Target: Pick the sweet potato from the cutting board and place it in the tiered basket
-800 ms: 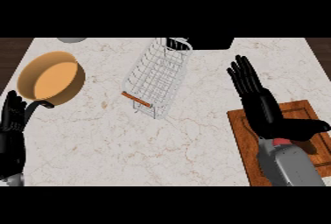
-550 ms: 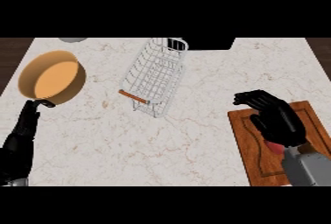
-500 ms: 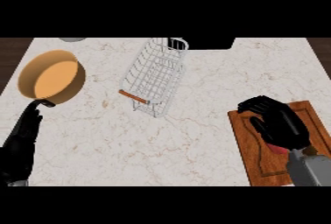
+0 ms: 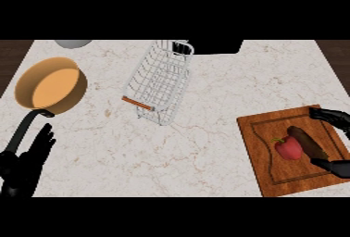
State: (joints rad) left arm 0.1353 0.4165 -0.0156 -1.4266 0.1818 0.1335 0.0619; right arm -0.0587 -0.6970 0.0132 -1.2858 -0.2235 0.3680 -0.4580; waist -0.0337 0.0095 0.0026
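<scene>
A dark brown sweet potato point(image 4: 309, 143) lies slantwise on the wooden cutting board point(image 4: 263, 159) at the right, touching a red bell pepper point(image 4: 288, 148) on its left. My right hand point(image 4: 330, 116) shows only at the right edge: fingers reach over the board's far corner and the thumb lies near its front edge, spread on either side of the sweet potato without closing on it. The white wire tiered basket point(image 4: 163, 81) lies at the counter's middle back. My left hand point(image 4: 28, 163) rests open at the lower left, fingers up.
An orange pan point(image 4: 52, 87) with a black handle sits at the far left, its handle pointing toward my left hand. A grey round object point(image 4: 74, 43) and a black object point(image 4: 216, 46) stand at the counter's back edge.
My right hand has drawn back to the right edge of the board, uncovering the sweet potato and pepper. My left hand has turned and lowered slightly.
</scene>
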